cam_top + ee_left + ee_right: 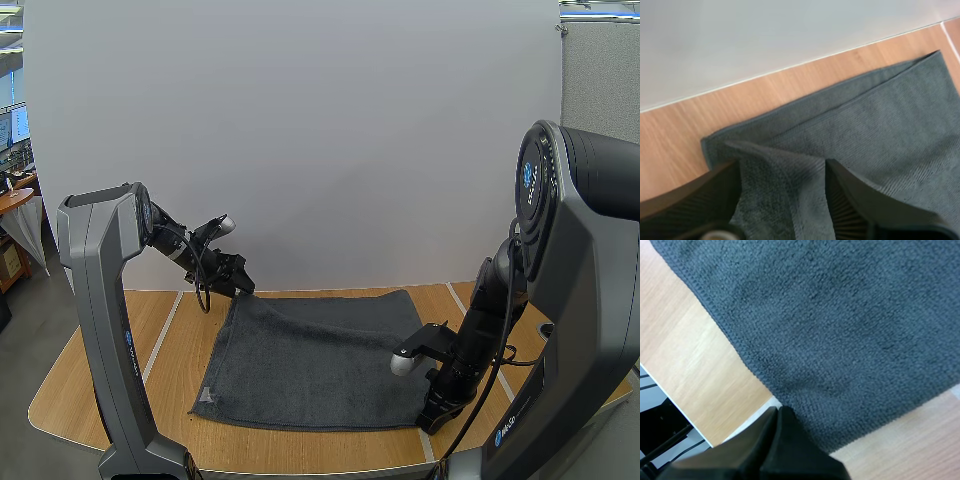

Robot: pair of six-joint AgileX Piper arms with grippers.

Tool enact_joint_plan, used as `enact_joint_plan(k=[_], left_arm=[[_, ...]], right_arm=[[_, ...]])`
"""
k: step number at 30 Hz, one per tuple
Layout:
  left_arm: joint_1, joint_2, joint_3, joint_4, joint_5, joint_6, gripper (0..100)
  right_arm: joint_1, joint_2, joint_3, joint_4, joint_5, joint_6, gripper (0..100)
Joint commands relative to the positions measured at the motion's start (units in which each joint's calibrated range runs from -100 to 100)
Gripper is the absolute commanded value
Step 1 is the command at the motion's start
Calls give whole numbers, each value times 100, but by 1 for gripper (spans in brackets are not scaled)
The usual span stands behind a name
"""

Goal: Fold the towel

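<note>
You have the dark grey towel (310,355) folded in half on the wooden table (110,380), one short edge towards the back wall and a small pale tag at its near left corner.

Your left arm rises in a tall post at the table's left side, then bends forward and down, so the left gripper (235,283) comes in at a slant onto the towel's far left corner. In the left wrist view its fingers (700,200) stand apart, ribbed inner faces turned to each other, and a raised hump of cloth sits between them. Behind the hump the towel's hem lies doubled over along the far edge.

Your right arm folds down steeply from its big shoulder joint, wrist pointing almost straight at the table. The right gripper (437,415) is planted at the towel's near right corner. In the right wrist view its fingers lie together as one dark wedge, the tip touching the towel's stitched edge. Whether any hem is caught between them cannot be made out from here.
</note>
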Motion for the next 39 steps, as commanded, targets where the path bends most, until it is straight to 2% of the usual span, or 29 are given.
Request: enact_joint_plan(k=[1,8,13,15,18,22,32,39], left_arm=[[-32,-4,-45,42,108,-151,81],[-81,-4,206,-52,108,-75,80],[-83,-4,270,-76,108,-44,68],[-83,-4,270,-80,108,-44,53],[-83,-4,270,-102,108,-66,24],[-83,-4,270,-27,108,-75,0],[-60,-4,270,389,108,-147,0],[106,-4,270,509,108,-155,0]], right_arm=[[-6,-21,55,22,39,-61,0],[-6,-21,55,22,39,-61,0],[-6,-21,55,22,39,-70,0],[-6,-21,55,22,39,-70,0],[-6,-21,55,22,54,-71,0],[-6,-21,55,63,94,-71,0],[-6,-350,55,118,99,-71,0],[-6,-391,55,118,99,-71,0]])
